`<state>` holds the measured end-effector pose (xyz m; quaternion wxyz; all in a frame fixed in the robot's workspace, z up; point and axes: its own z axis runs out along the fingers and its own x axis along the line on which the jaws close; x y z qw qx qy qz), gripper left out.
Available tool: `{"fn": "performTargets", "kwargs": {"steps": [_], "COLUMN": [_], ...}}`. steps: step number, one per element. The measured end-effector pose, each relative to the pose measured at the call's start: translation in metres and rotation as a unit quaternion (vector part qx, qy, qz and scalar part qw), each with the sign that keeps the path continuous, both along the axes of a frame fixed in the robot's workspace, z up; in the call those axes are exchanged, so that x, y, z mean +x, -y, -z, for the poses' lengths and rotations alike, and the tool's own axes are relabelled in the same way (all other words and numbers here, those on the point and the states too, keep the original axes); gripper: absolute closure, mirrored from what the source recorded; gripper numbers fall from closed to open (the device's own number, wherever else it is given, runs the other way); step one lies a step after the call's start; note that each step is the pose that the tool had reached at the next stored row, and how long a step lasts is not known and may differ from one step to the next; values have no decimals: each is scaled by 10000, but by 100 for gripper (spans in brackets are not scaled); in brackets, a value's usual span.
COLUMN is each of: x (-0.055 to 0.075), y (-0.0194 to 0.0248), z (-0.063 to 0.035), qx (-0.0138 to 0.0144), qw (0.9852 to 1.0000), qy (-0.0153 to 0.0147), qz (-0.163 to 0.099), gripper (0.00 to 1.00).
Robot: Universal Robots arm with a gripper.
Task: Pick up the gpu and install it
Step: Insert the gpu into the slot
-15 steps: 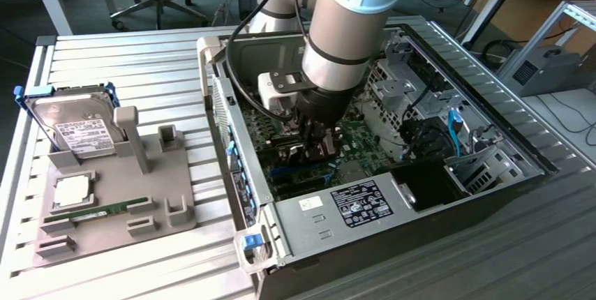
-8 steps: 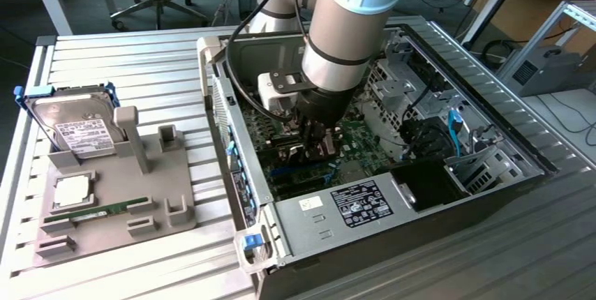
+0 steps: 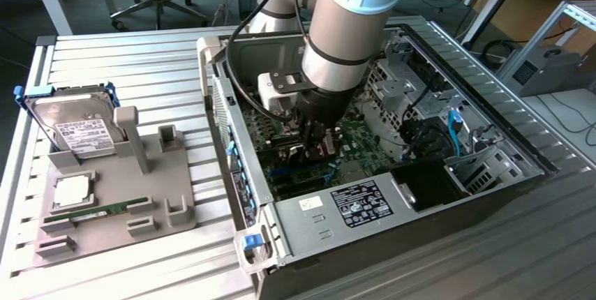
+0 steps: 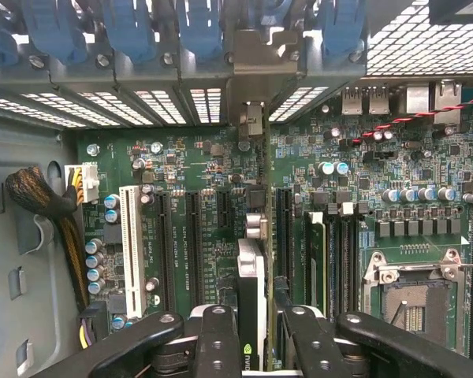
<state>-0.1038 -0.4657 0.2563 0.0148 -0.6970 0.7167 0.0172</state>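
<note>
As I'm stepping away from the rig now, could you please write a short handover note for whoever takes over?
Pincer: shut on the gpu, gripping it edge-on.
Gpu: inside the case, standing on edge over the motherboard slots.
Done: gpu picked up and brought into the case.
Left: install not confirmed. I cannot tell whether the card sits in a slot, and it is not yet released.
</note>
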Motion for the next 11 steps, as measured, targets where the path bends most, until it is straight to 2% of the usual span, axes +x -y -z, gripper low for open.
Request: {"fn": "performTargets", "kwargs": {"steps": [7, 11], "x": [-1, 0], "y": [0, 0], "z": [-63, -66], "qx": [0, -1], "qw": [10000, 10000], "qy": [0, 1], "qz": [0, 4], "gripper": [73, 73]}}
